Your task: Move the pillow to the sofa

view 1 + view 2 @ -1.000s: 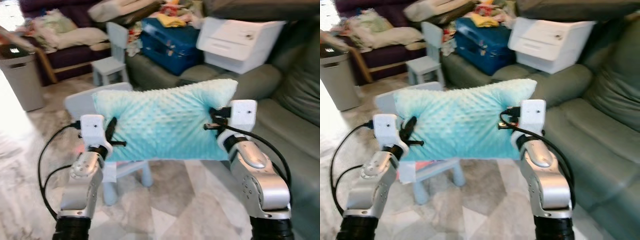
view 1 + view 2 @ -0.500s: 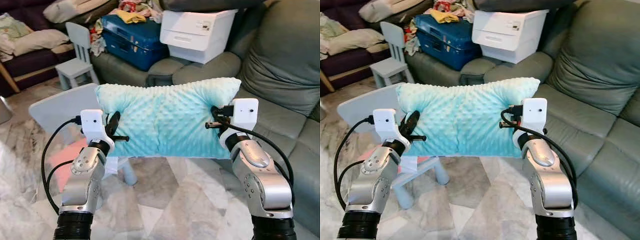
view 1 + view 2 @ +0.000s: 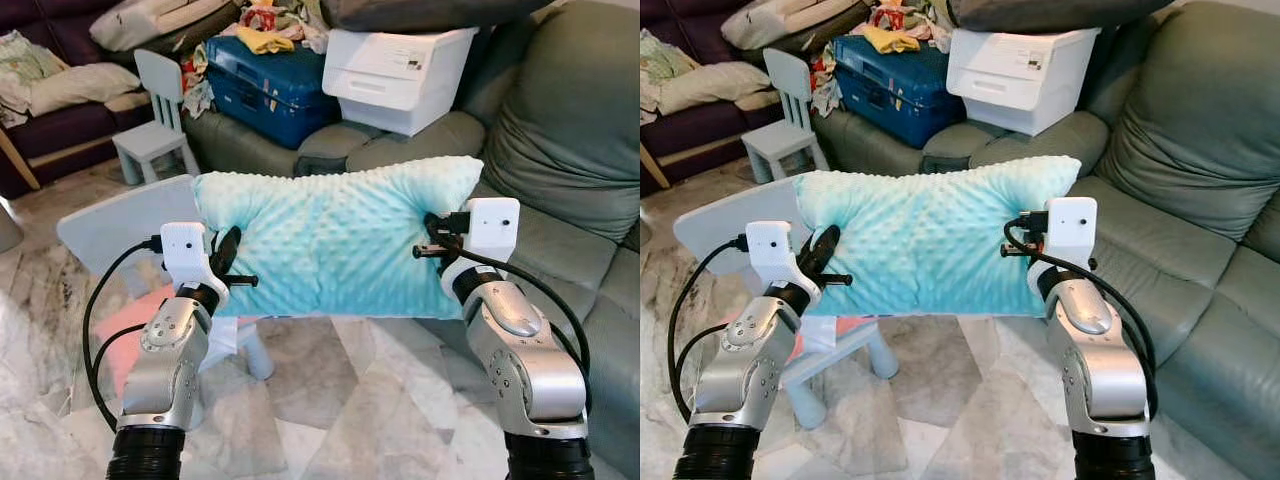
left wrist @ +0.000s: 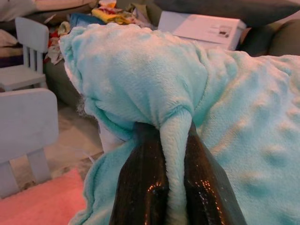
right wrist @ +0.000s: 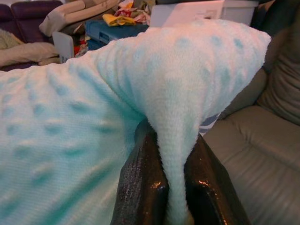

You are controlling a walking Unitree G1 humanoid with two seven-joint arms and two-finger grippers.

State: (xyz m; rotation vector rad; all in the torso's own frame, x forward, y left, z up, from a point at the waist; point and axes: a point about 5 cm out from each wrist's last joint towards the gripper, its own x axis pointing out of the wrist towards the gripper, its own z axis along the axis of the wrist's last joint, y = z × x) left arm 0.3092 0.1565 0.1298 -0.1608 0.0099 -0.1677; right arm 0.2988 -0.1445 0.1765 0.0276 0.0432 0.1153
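Observation:
A mint-green dotted pillow (image 3: 335, 238) hangs in the air between my two arms, stretched sideways at chest height. My left gripper (image 3: 228, 262) is shut on the pillow's left edge, and the left wrist view shows a fold of fabric pinched between the black fingers (image 4: 145, 187). On the pillow's right edge my right gripper (image 3: 432, 240) is shut too, with a fold squeezed between its fingers (image 5: 145, 187). The grey-green sofa (image 3: 560, 150) stands ahead and to the right, its seat cushion (image 3: 1150, 250) just beyond the pillow.
A pale blue child's chair (image 3: 110, 215) stands low on my left with a pink cushion on its seat. A small blue chair (image 3: 150, 110), a blue suitcase (image 3: 265, 85) and a white storage box (image 3: 395, 65) crowd the sofa's far end. Marble floor (image 3: 330, 400) lies below.
The camera view has swung right across the second, bringing the sofa in and losing the grey bin on the left. Both grippers keep the same hold on the pillow.

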